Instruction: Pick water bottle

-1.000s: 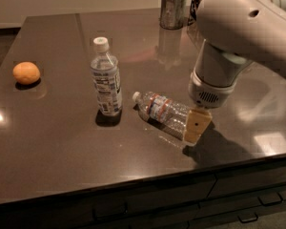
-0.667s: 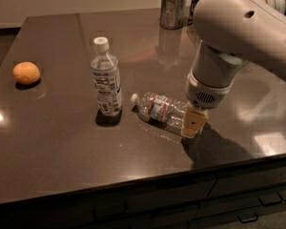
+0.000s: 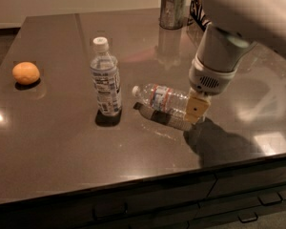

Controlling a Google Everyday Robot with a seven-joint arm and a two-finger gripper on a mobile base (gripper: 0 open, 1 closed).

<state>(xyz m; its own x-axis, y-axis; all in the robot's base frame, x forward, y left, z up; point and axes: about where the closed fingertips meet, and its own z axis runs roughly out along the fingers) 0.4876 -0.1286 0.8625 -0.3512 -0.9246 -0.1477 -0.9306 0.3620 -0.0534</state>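
One water bottle (image 3: 163, 99) is the thing to pick. It is clear w/ ribs and lies sideways near the middle of the table (image 3: 62, 142), a bit to the right. Its white cap (image 3: 136, 90) points left, and its red & white band (image 3: 157, 97) sits just behind the cap end. The bottle looks lifted a little: a dark shadow (image 3: 164, 119) lies on the table under it, w/ a thin gap between the two.

The jaws are at the bottle's right end, the bottom end, and they are closed on it. Only one tan pad (image 3: 197, 108) shows. It is pressed on the near side of the bottle; the other side is hidden behind the bottle. Above the jaws the big white arm (image 3: 219, 56) comes down from the top right corner.

Left of the held bottle, close but not touching, a 2nd bottle (image 3: 106, 82) stands up straight. It has a white cap too & a big printed label. Far to the left, well apart, an orange (image 3: 25, 73) rests on the table. At the far edge a metal cup (image 3: 172, 11) stands w/ white stuff in it; can't tell what. Below the table's near edge are dark drawers (image 3: 238, 194).
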